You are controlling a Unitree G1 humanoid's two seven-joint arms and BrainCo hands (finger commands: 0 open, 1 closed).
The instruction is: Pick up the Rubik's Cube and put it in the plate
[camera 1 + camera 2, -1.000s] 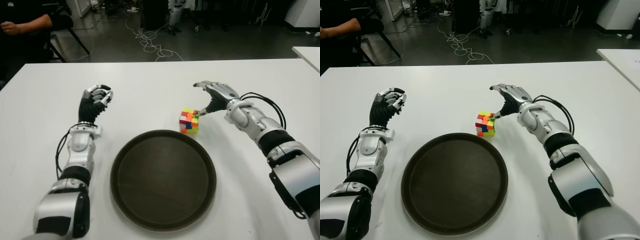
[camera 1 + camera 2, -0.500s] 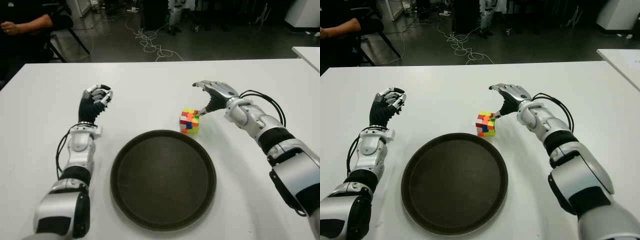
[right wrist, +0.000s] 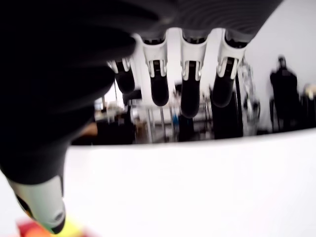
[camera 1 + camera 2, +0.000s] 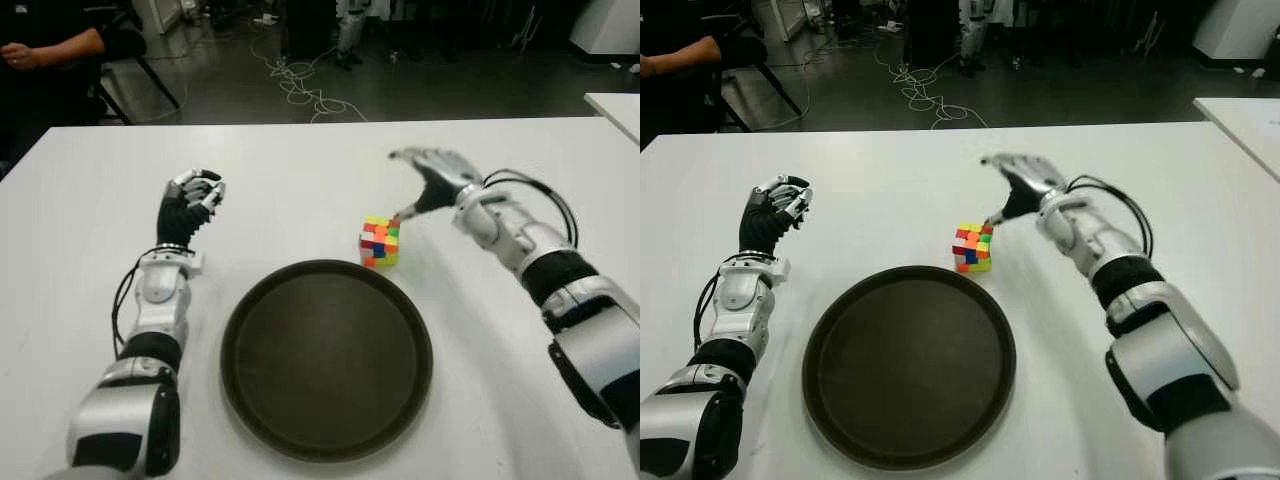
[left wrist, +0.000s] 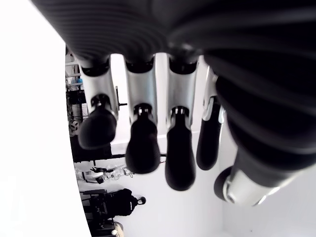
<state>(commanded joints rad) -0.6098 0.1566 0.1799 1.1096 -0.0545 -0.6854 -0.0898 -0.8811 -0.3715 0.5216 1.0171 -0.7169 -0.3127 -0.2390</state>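
Observation:
The Rubik's Cube [image 4: 379,243] stands on the white table [image 4: 300,190], just beyond the far right rim of the round dark plate [image 4: 327,357]. My right hand [image 4: 402,185] hovers above and to the right of the cube, open, fingers spread beyond it and holding nothing. Its thumb tip [image 4: 398,213] points down close to the cube's top right corner; I cannot tell if they touch. In the right wrist view a sliver of the cube [image 3: 74,231] shows below the thumb. My left hand [image 4: 190,200] shows at the left of the plate, fingers curled on nothing.
A person sits on a chair [image 4: 60,50] beyond the table's far left corner. Cables [image 4: 300,85] lie on the dark floor behind the table. Another white table's corner [image 4: 615,105] shows at the far right.
My right hand has risen slightly and shifted a little away from me, above the cube. The cube, the plate and my left hand have stayed in place.

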